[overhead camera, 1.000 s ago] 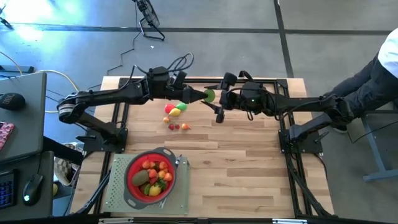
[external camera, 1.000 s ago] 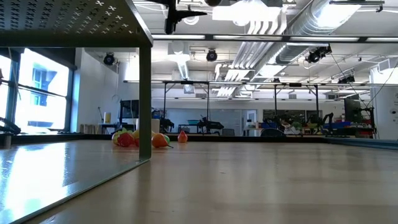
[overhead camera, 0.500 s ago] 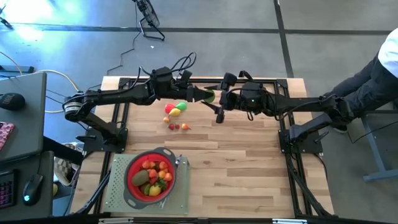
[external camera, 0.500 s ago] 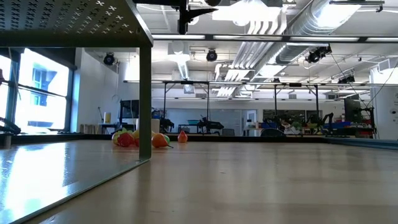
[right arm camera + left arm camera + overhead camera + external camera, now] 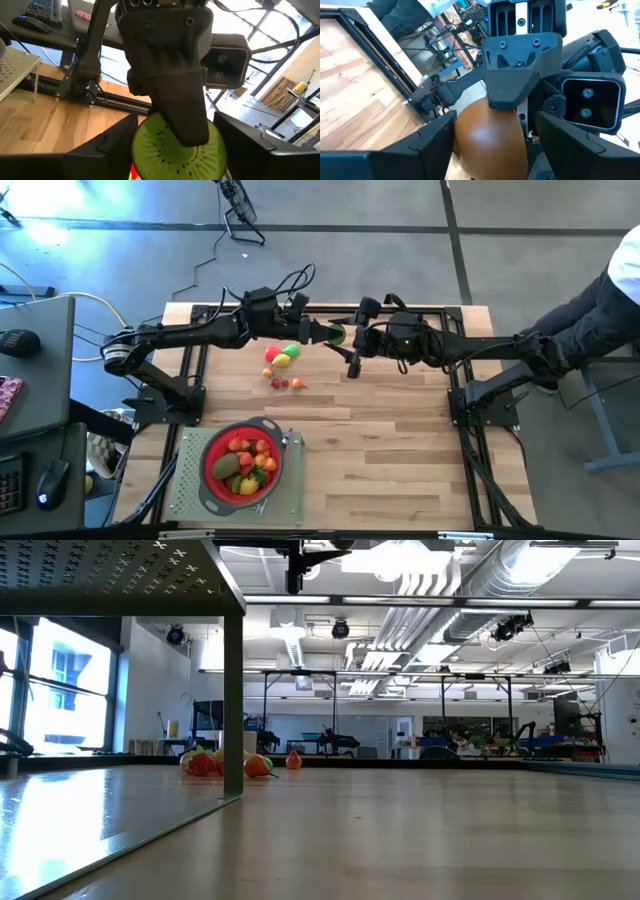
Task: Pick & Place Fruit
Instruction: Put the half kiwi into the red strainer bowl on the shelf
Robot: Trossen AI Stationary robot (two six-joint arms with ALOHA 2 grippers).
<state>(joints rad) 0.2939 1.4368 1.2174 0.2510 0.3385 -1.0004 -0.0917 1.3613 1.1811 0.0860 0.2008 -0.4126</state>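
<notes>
We see a halved kiwi (image 5: 338, 334), brown skin on one side and green seeded flesh on the other, held up above the far edge of the table, pinched between both claws. A small cluster of red, yellow and green fruit (image 5: 281, 356) lies on the table with a few tiny red and orange pieces (image 5: 286, 383) just beside it. More fruit (image 5: 247, 462) is heaped in the red strainer.
</notes>
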